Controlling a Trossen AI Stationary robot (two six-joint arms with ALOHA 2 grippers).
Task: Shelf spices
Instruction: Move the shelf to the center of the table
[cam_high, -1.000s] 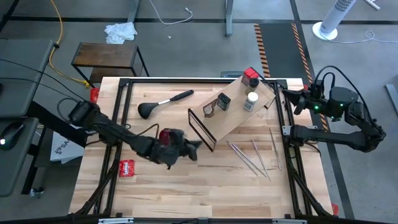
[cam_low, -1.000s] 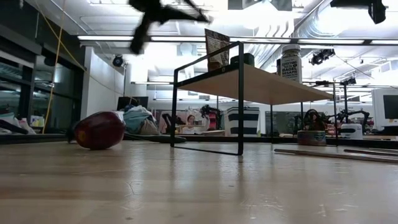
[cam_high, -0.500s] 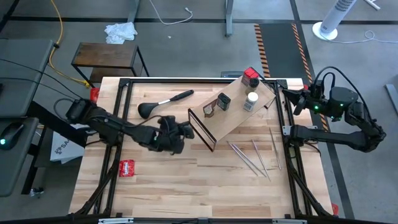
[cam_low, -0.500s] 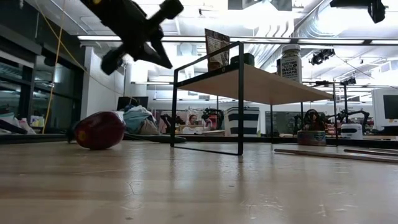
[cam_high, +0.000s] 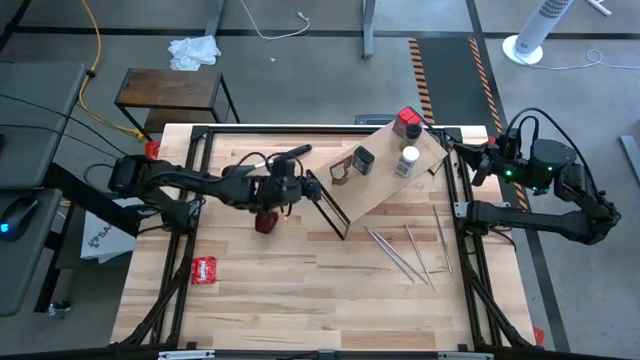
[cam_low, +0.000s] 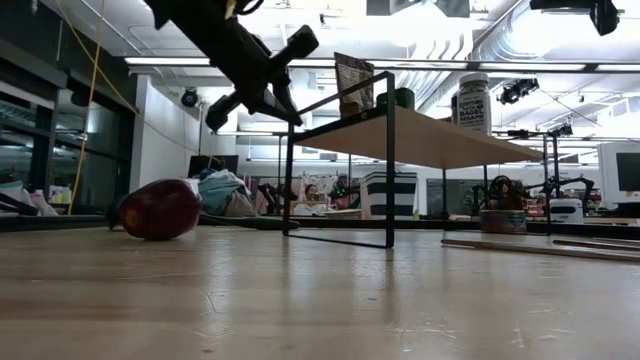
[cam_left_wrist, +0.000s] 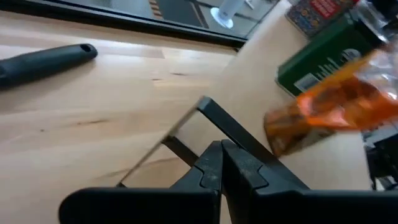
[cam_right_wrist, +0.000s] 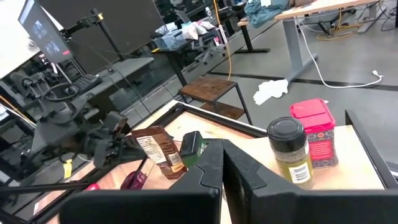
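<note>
The shelf (cam_high: 385, 180) is a light-wood board on black rod end frames, standing slantwise at the table's far right; it also shows in the low view (cam_low: 430, 135). On it stand a red-capped jar (cam_high: 407, 122), a labelled jar (cam_high: 408, 158), a dark green tin (cam_high: 363, 160) and a brown packet (cam_high: 340, 172). My left gripper (cam_high: 310, 187) is shut at the shelf's left end frame (cam_high: 328, 208). My right gripper (cam_high: 480, 160) is shut and empty off the shelf's right end. My left gripper comes slanting down from the table's left. Its shut fingertips (cam_left_wrist: 217, 152) are at the top black rod (cam_left_wrist: 239, 134) of the shelf's left end frame. The fingers lie across the rod. The shelf stands on the table on its rod frames.
A dark red rounded object (cam_high: 265, 220) lies on the table under my left arm. A black ladle (cam_high: 265, 163) lies at the far left, a flat red packet (cam_high: 203, 270) at the left, and thin metal sticks (cam_high: 410, 250) near the shelf's near side.
My shut left gripper has gone from the table's middle toward the far edge and down to the shelf's left end frame. The shelf, with the jars on it, has slid a little toward the table's right. The dark red object has stayed in place.
</note>
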